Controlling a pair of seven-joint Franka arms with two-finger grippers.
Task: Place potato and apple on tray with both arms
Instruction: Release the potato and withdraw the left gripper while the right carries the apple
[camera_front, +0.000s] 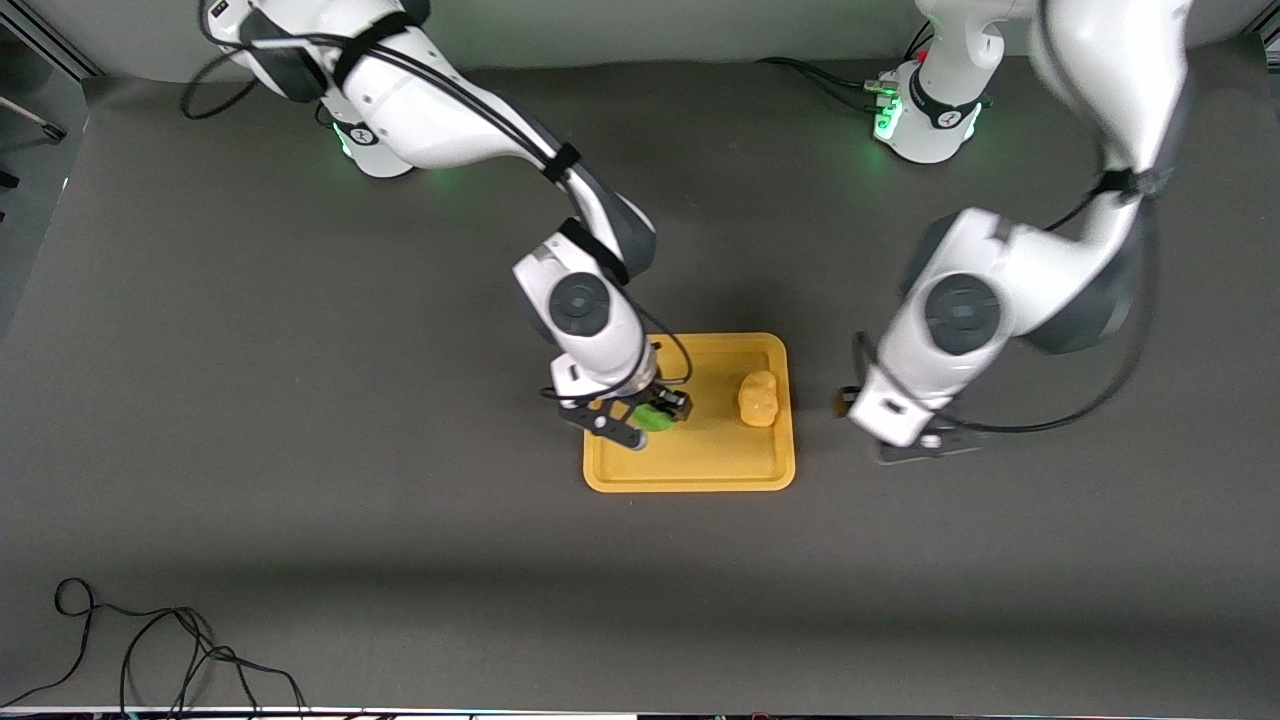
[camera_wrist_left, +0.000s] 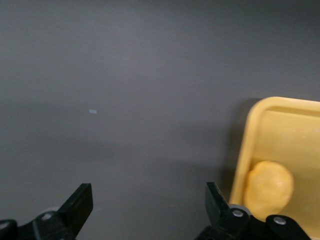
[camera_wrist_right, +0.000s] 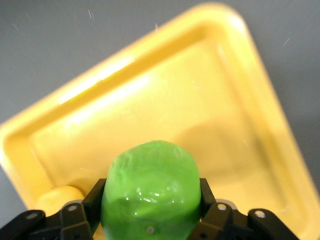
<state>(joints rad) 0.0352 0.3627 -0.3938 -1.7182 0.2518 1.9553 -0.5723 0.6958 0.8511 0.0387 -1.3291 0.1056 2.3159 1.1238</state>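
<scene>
Your right arm's black two-finger end effector (camera_front: 640, 418) sits low, wrist pointing down, fingers clamped on the small round green apple (camera_wrist_right: 150, 187). Your left arm's black end effector (camera_front: 915, 447) hangs over the dark surface (camera_front: 300, 450), fingers (camera_wrist_left: 80, 202) spread wide, holding nothing.

Front view high, facing arms; both wrist views close, looking down, sharing tray (camera_front: 690, 470) (camera_wrist_left: 245, 150) (camera_wrist_right: 165, 100).
</scene>
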